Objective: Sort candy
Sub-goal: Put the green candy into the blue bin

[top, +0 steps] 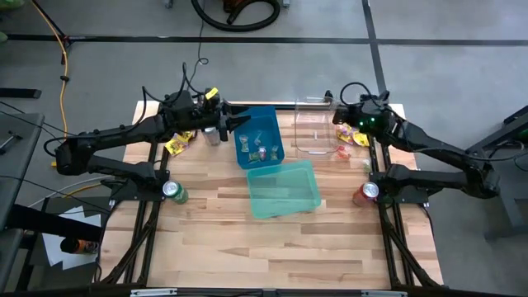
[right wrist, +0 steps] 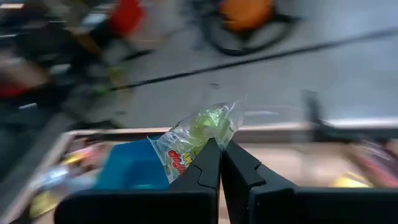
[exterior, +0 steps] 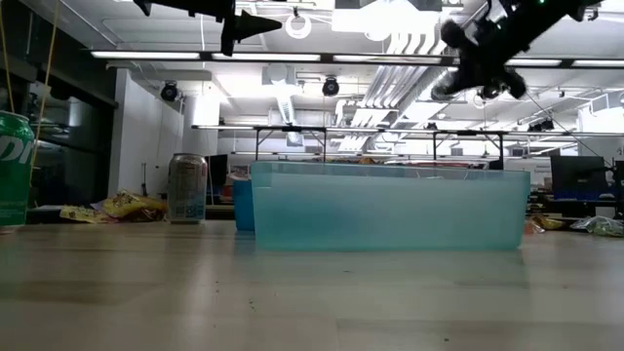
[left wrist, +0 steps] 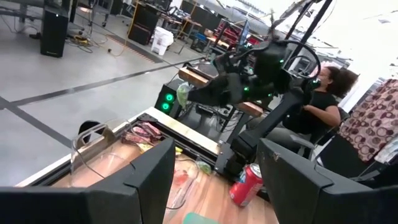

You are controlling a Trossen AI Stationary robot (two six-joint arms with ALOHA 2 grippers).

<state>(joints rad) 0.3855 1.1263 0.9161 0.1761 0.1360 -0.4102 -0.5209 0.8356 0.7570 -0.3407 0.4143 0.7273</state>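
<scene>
Right wrist view: the right gripper (right wrist: 221, 163) is seen clamped on a green-yellow candy packet (right wrist: 193, 138), held above the table's far right corner near the clear bin (top: 317, 132). The left gripper (top: 223, 122) is raised beside the blue bin (top: 261, 139), fingers apart and empty. Loose candy (top: 178, 143) is scattered at the far left; further pieces are contained in the blue bin.

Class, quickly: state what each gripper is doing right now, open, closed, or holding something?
Left gripper: open, holding nothing.
Right gripper: shut on a yellow-green candy packet.
</scene>
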